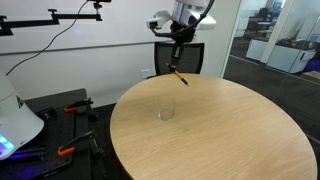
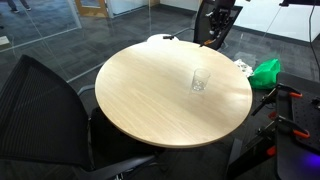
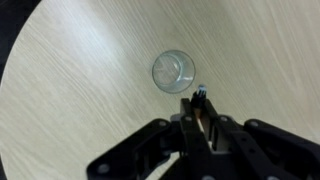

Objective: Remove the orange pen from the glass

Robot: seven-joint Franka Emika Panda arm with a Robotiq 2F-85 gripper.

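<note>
My gripper (image 1: 178, 52) hangs high above the far side of the round table, shut on the orange pen (image 1: 179, 75), which points down at a slant under the fingers. In the wrist view the pen (image 3: 201, 101) sticks out between the closed fingers (image 3: 200, 122), its dark tip just below and right of the glass (image 3: 173, 70). The glass (image 1: 166, 112) stands upright and empty near the middle of the table, well below the pen. It also shows in an exterior view (image 2: 200, 80), with the gripper (image 2: 214, 35) at the table's far edge.
The round light-wood table (image 1: 230, 140) carries only the glass. A black office chair (image 2: 45, 105) stands at its near side. A green cloth (image 2: 266, 71) lies on the floor, and orange-handled tools (image 1: 66, 151) lie on black benches beside the table. Glass walls stand behind.
</note>
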